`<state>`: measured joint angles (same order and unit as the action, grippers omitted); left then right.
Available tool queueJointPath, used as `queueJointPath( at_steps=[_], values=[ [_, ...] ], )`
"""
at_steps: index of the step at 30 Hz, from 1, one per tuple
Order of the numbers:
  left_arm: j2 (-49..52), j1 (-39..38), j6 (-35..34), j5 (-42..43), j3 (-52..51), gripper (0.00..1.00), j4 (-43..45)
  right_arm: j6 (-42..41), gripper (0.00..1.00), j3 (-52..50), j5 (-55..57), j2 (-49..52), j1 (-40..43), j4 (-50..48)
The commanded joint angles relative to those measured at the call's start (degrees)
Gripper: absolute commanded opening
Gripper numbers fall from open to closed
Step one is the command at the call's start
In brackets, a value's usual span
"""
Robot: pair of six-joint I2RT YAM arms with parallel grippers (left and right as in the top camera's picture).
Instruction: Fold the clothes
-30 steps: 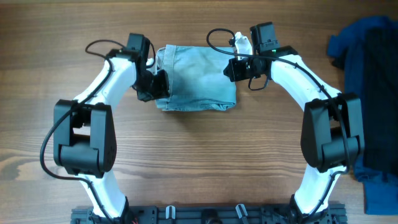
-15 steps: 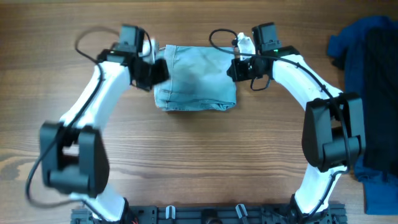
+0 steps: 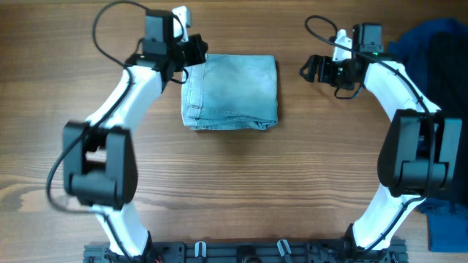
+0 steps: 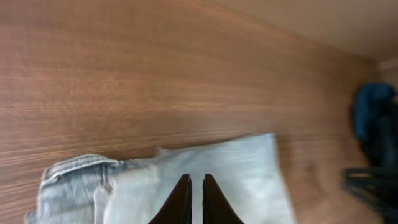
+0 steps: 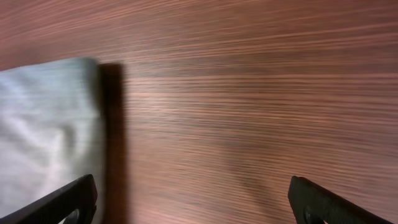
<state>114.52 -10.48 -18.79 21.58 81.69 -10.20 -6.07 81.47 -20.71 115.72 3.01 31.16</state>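
The clothes [image 3: 232,90], light blue denim shorts, lie folded into a compact rectangle at the far middle of the table. My left gripper [image 3: 199,54] hovers at the bundle's far left corner. In the left wrist view its fingers [image 4: 181,198] are shut with nothing between them, above the denim [image 4: 242,171] and the waistband [image 4: 74,180]. My right gripper [image 3: 307,69] stands open over bare wood, a little right of the bundle. The right wrist view shows its fingertips [image 5: 74,198] far apart and the shorts' edge [image 5: 46,118] at the left.
A heap of dark navy-and-black garments [image 3: 433,88] lies at the table's right edge, also seen in the left wrist view as a dark blue heap [image 4: 373,115]. A blue piece [image 3: 446,228] lies at the near right corner. Wood [image 3: 234,183] surrounds the bundle.
Both grippers have left the shorts. The left arm swung to the far left corner, still shut. The right arm drew away to the right and opened wide. The bundle now lies flat and square.
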Motion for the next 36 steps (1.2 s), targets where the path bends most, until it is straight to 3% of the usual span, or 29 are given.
queueJointPath(
  at_steps=[1,5,11,16,21,23,25,28,31,35,36],
  values=[
    [4.59,-0.24,-1.42,-1.60,-0.42,0.05,3.17,-0.07,1.00,-0.07,5.60,-0.02,0.85,0.46],
    [7.21,-0.24,-1.49,-4.15,-0.42,0.05,6.47,-0.09,1.00,-0.07,5.77,-0.02,0.94,0.00],
    [9.57,-0.24,-5.70,-11.91,-0.42,0.04,4.63,-0.09,1.00,-0.07,5.77,-0.02,0.94,-1.11],
    [13.75,-0.22,-5.70,-12.48,-0.42,0.04,5.20,-0.09,1.00,-0.07,5.77,-0.02,0.94,-1.14],
    [10.21,-0.15,-5.68,-11.63,-0.20,0.04,8.85,-0.09,1.00,-0.07,5.77,-0.02,0.94,-1.14],
    [6.34,0.13,-5.70,-11.63,0.33,0.08,9.18,-0.07,1.00,-0.07,5.77,0.00,0.94,-1.14],
    [1.51,0.44,-5.68,-11.63,0.90,0.21,8.87,-0.09,1.00,-0.07,5.77,-0.02,0.94,-1.14],
    [-6.58,1.38,-5.68,-11.63,0.96,0.57,5.18,-0.07,1.00,-0.07,5.77,-0.02,0.94,-1.14],
    [-12.50,2.34,-4.66,-11.63,0.96,0.66,-3.04,-0.09,1.00,-0.07,5.77,-0.02,0.94,-1.14],
    [-14.27,2.60,3.06,-11.65,0.94,1.00,-14.36,-0.09,1.00,-0.07,5.77,-0.02,0.94,-1.14],
    [-13.86,2.56,4.90,-11.67,0.87,1.00,-16.59,-0.09,1.00,-0.07,5.77,-0.02,0.94,-1.14]
  ],
)
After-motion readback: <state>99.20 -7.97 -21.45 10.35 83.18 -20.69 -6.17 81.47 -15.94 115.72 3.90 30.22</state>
